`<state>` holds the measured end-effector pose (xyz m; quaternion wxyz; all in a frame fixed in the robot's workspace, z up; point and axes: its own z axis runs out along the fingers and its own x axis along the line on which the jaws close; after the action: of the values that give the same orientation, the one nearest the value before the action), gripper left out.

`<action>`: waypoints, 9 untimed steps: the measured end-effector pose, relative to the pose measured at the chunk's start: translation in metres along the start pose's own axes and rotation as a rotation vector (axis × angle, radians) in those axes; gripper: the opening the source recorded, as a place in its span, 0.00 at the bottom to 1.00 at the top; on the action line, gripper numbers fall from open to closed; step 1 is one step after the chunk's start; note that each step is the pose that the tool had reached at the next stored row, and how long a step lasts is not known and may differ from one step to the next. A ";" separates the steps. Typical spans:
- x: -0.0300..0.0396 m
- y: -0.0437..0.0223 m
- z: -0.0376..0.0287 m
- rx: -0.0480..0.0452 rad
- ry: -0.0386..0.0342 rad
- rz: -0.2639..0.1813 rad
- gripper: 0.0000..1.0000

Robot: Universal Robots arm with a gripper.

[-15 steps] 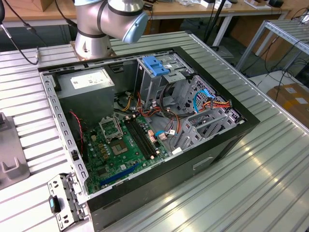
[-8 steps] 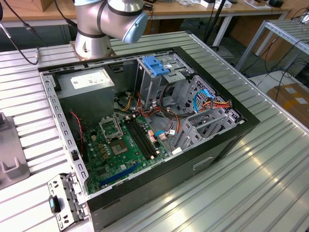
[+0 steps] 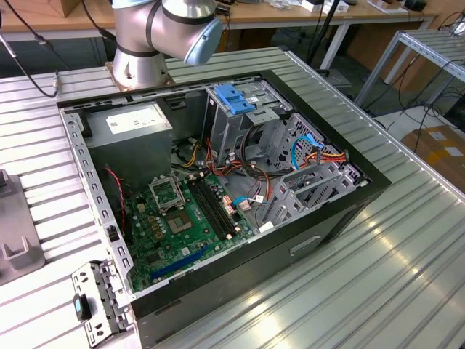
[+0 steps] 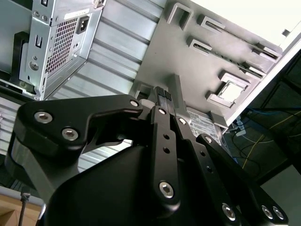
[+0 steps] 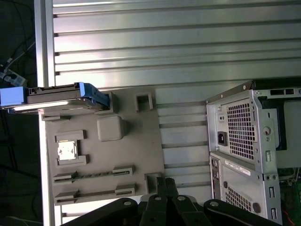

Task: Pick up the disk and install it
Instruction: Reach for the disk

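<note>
Your gripper point(image 5: 165, 182) hangs over a grey fixture tray point(image 5: 141, 141). Its two black fingers are brought together tip to tip, and nothing is held between them. The second wrist view shows the same gripper point(image 4: 163, 96) with its dark pads pressed flat against each other, pointing down at the tray. The disk point(image 5: 56, 96) is a dark drive in a bright blue carrier. It rests on the same tray, along the edge farthest from the gripper, and one blue end juts out past the tray's side. The gripper sits above the opposite edge, at the corner nearest the computer case point(image 5: 235, 127). To reach the disk you would therefore cross the tray diagonally, away from the case. The disk's long axis runs along its tray edge, crosswise to a straight line drawn across the tray from the gripper's edge. You see the disk edge-on here, as a thin slab with blue at both ends. The tray lies on a ribbed metal table point(image 5: 164, 47), just beside the case. In the exterior view the case point(image 3: 341, 218) lies open on its side, with the arm point(image 3: 160, 29) rising behind it.
</note>
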<state>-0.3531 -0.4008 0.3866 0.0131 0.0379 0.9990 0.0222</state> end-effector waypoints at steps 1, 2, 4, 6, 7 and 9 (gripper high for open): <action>0.0002 0.0000 0.0000 0.0000 0.0000 0.000 0.10; 0.0004 0.0000 0.0000 0.0000 0.0000 0.000 0.10; 0.0009 -0.0001 0.0000 0.0000 0.0000 0.000 0.10; 0.0015 -0.0001 0.0000 0.0001 0.0000 0.000 0.10; 0.0018 -0.0001 0.0000 0.0001 0.0001 0.000 0.10; 0.0022 -0.0002 0.0001 0.0001 0.0001 0.000 0.10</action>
<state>-0.3553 -0.4008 0.3865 0.0130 0.0379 0.9990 0.0222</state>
